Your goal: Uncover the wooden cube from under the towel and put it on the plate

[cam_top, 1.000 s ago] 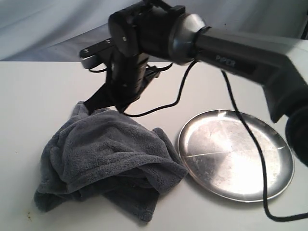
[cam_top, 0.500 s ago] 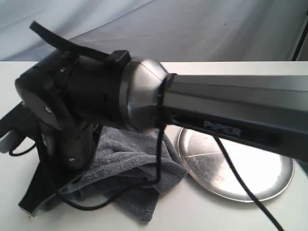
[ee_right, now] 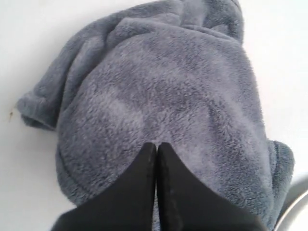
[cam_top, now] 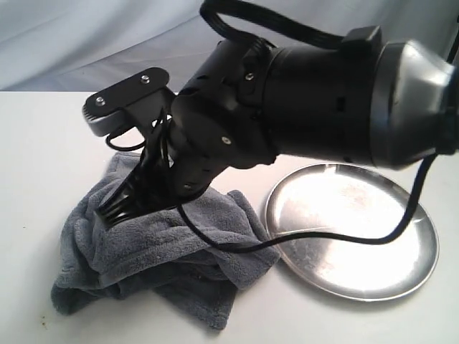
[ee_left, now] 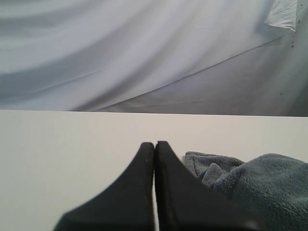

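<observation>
The dark grey fleece towel [cam_top: 165, 244] lies bunched on the white table, left of the shiny steel plate [cam_top: 351, 229]. The wooden cube is hidden; only a rounded hump of towel [ee_right: 168, 86] shows in the right wrist view. My right gripper [cam_top: 115, 213] reaches across from the right, and its shut tips [ee_right: 156, 143] hover above the towel's left part, with no cloth visible between them. My left gripper [ee_left: 154, 143] is shut and empty, held level well above bare table with the towel [ee_left: 269, 183] beside it. It does not show in the exterior view.
The right arm's thick black body and its cable [cam_top: 308, 240] hang over the towel and the plate. A sliver of the plate's rim [ee_right: 298, 204] shows in the right wrist view. Grey cloth backdrop [ee_left: 144, 57] stands behind the table.
The right arm swung from behind the towel out to the left, then back, and its shut tips now hover above the towel's left part. Towel and plate lie as before.
</observation>
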Tool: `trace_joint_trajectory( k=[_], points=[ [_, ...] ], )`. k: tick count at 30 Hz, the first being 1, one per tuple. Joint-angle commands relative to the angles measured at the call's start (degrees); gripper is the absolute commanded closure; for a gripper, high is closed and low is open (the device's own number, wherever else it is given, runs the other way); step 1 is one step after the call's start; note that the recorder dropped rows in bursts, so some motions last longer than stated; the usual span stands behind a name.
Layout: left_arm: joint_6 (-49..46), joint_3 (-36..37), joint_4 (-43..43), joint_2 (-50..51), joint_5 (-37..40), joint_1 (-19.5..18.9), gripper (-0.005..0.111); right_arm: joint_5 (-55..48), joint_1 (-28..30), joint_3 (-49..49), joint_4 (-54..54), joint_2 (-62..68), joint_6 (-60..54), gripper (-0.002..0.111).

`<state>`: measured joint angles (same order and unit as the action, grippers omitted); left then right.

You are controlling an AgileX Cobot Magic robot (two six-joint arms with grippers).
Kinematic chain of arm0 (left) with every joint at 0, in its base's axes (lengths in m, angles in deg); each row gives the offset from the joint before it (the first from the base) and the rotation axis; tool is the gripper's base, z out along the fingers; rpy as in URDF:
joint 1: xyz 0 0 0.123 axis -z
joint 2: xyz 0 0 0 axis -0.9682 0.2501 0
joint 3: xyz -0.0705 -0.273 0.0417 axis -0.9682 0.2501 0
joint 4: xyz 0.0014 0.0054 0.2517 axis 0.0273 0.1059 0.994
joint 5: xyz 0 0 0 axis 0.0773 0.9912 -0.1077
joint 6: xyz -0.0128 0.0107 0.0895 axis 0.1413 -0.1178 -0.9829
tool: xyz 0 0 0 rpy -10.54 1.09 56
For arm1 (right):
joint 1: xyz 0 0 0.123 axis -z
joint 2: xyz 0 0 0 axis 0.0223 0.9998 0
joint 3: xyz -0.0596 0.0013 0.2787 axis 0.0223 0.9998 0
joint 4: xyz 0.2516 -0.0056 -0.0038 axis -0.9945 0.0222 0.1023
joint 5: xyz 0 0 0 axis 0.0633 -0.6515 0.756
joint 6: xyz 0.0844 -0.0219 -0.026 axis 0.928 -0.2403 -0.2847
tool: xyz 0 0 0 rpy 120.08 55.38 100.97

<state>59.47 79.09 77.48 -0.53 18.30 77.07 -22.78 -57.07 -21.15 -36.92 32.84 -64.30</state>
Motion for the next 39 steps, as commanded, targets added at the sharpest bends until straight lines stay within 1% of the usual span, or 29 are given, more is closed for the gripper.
trace_joint_trajectory(
  k=[1,2,3,4,5,7,9,13,16,21,25,27,30,32,35,38,39],
  points=[
    [0.16,0.25,0.04,-0.09,-0.23,0.05,0.105,4.11,2.54,0.35,0.01,-0.48,1.04,0.090],
    [0.16,0.25,0.04,-0.09,-0.23,0.05,0.105,5.29,2.64,0.35,-0.08,-0.48,1.04,0.082],
    [0.16,0.25,0.04,-0.09,-0.23,0.05,0.105,7.15,2.64,0.35,-0.08,-0.48,0.33,0.066],
    [0.16,0.25,0.04,-0.09,-0.23,0.05,0.105,7.83,2.64,0.35,-0.08,-0.48,-0.57,0.059],
    [0.16,0.25,0.04,-0.09,-0.23,0.05,0.105,9.58,2.64,0.35,0.25,-0.03,-2.32,0.043],
    [0.16,0.25,0.04,-0.09,-0.23,0.05,0.105,11.84,2.64,0.35,0.23,2.16,-3.24,0.032],
    [0.16,0.25,0.04,-0.09,-0.23,0.05,0.105,12.98,2.64,0.35,0.28,5.41,-5.58,0.032],
    [0.16,0.25,0.04,-0.09,-0.23,0.05,0.105,13.54,2.64,0.35,1.91,8.61,-6.38,0.032],
    [0.16,0.25,0.04,-0.09,-0.23,0.05,0.105,13.01,2.64,0.35,1.82,10.58,-6.21,0.032],
    [0.16,0.25,0.04,-0.09,-0.23,0.05,0.105,8.56,2.64,0.35,1.85,13.86,-6.21,0.032],
    [0.16,0.25,0.04,-0.09,-0.23,0.05,0.105,8.78,2.64,0.35,1.20,14.11,-6.21,0.032],
    [0.16,0.25,0.04,-0.09,-0.23,0.05,0.105,8.78,2.64,0.35,0.30,14.11,-6.21,0.034],
    [0.16,0.25,0.04,-0.09,-0.23,0.05,0.105,8.56,2.64,0.35,-0.13,14.11,-5.92,0.046],
    [0.16,0.25,0.04,-0.09,-0.23,0.05,0.105,8.15,2.64,0.35,-0.13,14.11,-4.78,0.060],
    [0.16,0.25,0.04,-0.09,-0.23,0.05,0.105,7.04,2.64,0.35,-0.13,14.11,-4.64,0.085],
    [0.16,0.25,0.04,-0.09,-0.23,0.05,0.105,5.34,2.50,0.35,-0.13,13.60,-4.74,0.106],
    [0.16,0.25,0.04,-0.09,-0.23,0.05,0.105,4.72,2.50,0.35,-0.13,13.16,-4.74,0.108]
  ],
)
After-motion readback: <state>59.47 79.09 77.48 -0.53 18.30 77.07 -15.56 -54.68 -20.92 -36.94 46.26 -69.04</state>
